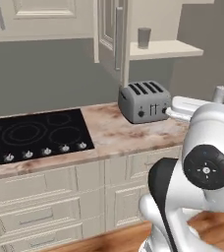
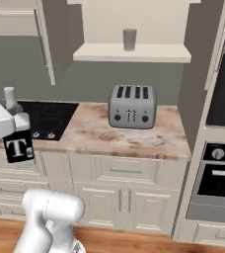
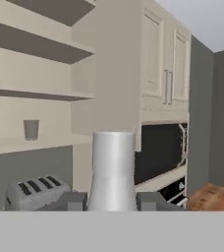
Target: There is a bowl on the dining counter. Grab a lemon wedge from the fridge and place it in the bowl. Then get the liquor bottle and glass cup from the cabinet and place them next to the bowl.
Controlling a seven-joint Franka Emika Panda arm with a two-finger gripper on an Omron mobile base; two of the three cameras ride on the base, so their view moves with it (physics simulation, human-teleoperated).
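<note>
I see the bottle [image 2: 17, 129] held up in the air, pale with a thin neck and a dark label. The grey cup [image 2: 130, 39] stands upright on the open cabinet's [image 2: 134, 53] cream shelf.

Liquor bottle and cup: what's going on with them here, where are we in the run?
The end effector is shut on the liquor bottle, its pale neck rising between the fingers in the hand view. The arm holds it out in front of the marbled worktop, left of the toaster. The glass cup stands on the shelf of the open cabinet, untouched, so it is not yet fetched.
</note>
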